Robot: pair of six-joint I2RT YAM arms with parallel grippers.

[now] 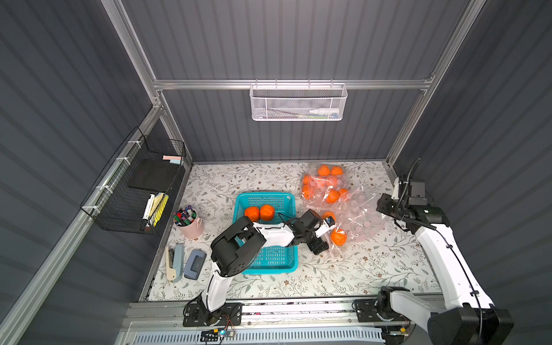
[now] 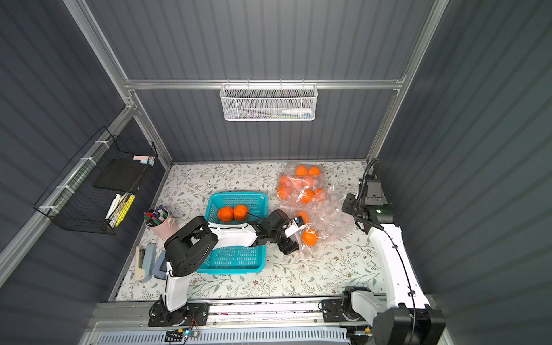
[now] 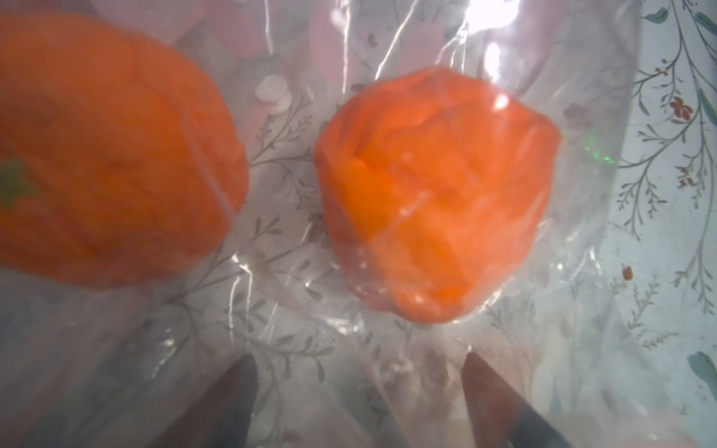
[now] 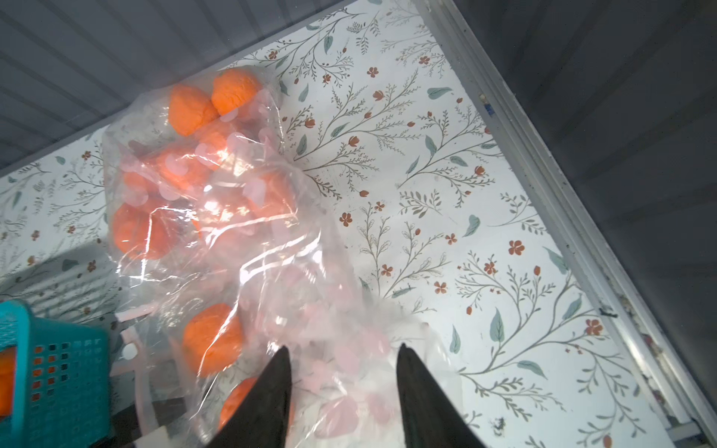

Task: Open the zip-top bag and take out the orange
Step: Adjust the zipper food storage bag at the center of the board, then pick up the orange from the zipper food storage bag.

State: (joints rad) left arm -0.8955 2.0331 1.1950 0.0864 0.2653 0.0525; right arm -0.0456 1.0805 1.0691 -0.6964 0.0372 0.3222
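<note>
2 oranges point(image 1: 259, 212) lie in the teal basket point(image 1: 286, 260); another orange point(image 3: 434, 194) sits under film in the zip-top bag point(image 1: 358, 215), just ahead of the left gripper point(image 3: 360, 357), fingers spread, empty; right gripper point(image 4: 343, 346) likewise released above the bag; grasp and lift remain; bare table point(image 1: 328, 277) nearside, wall point(image 1: 478, 149) close on the right

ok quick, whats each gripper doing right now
left gripper: fingers open, holding nothing, orange just ahead inside the bag
right gripper: fingers open, gripping nothing, at the bag
</note>
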